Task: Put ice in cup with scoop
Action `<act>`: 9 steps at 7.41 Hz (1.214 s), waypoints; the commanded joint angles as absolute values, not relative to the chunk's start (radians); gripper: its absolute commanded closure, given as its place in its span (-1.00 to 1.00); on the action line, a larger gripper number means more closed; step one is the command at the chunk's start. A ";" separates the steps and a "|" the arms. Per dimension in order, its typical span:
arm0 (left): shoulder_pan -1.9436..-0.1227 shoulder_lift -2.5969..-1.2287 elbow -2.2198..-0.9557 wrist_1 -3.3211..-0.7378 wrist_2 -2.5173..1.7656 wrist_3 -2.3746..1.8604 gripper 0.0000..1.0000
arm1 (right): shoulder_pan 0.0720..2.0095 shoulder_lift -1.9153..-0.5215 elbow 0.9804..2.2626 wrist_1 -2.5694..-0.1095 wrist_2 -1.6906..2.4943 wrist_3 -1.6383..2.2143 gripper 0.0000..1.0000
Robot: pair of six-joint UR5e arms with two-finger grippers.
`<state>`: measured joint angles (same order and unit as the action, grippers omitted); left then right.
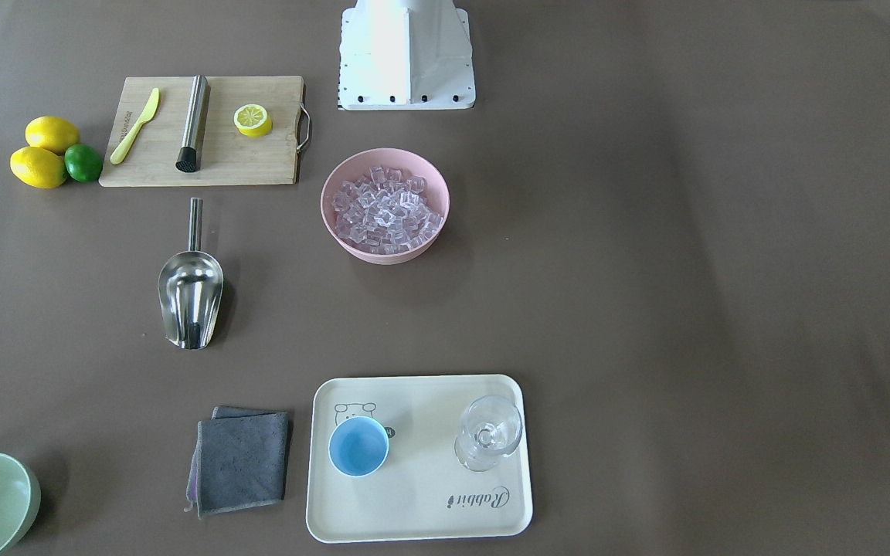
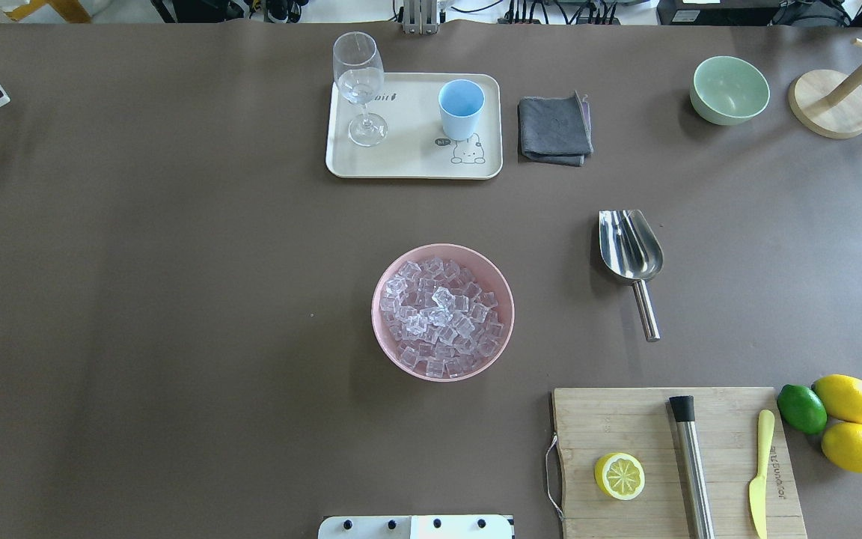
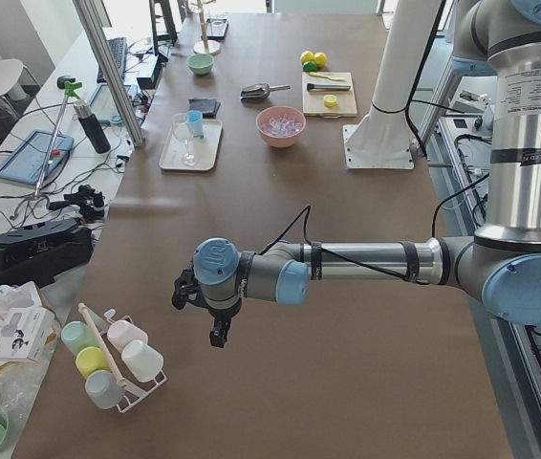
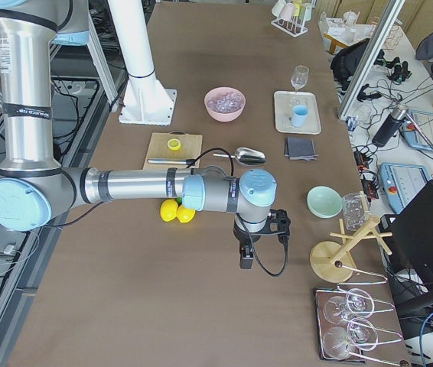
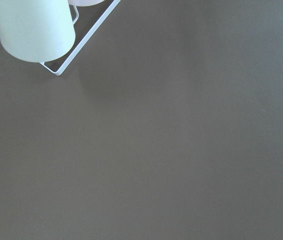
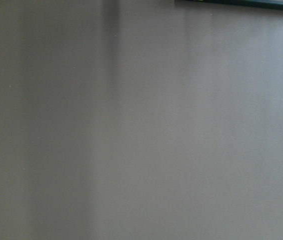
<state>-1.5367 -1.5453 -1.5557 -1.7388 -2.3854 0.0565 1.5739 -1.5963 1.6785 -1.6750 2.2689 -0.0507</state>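
Clear ice cubes [image 2: 442,314] [image 1: 387,208] fill a pink bowl [image 2: 386,333] [image 1: 334,220] at the table's middle. The light-blue cup [image 2: 461,108] [image 1: 358,446] stands upright and holds nothing on a cream tray [image 2: 408,161] [image 1: 414,510], beside a clear stemmed glass [image 2: 360,86]. The steel scoop [image 2: 629,251] [image 1: 190,289] lies on the table apart from the bowl, trough toward the tray. My left gripper [image 3: 215,330] shows only in the exterior left view and my right gripper [image 4: 245,256] only in the exterior right view, both far from these things; whether they are open I cannot tell.
A wooden cutting board [image 2: 723,404] carries a lemon half [image 2: 619,475], a steel cylinder [image 2: 693,464] and a yellow knife [image 2: 759,471]. Lemons and a lime [image 2: 801,408] lie beside it. A grey cloth [image 2: 554,129], a green bowl [image 2: 729,90] and a mug rack [image 3: 108,359] are also present.
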 commanded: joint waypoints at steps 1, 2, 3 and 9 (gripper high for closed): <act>-1.531 -1.543 -1.597 -1.741 -2.448 0.069 -0.97 | 1.574 -1.598 1.680 -1.654 2.272 -0.051 -1.00; -1.520 -1.555 -1.606 -1.741 -2.439 0.069 -0.97 | 1.574 -1.597 1.698 -1.637 2.275 -0.049 -1.00; -1.508 -1.587 -1.605 -1.740 -2.436 0.069 -0.97 | 1.574 -1.600 1.701 -1.634 2.279 -0.051 -1.00; -1.327 -1.684 -1.764 -1.844 -2.230 0.279 -0.97 | 1.574 -1.667 1.764 -1.609 2.338 -0.055 -1.00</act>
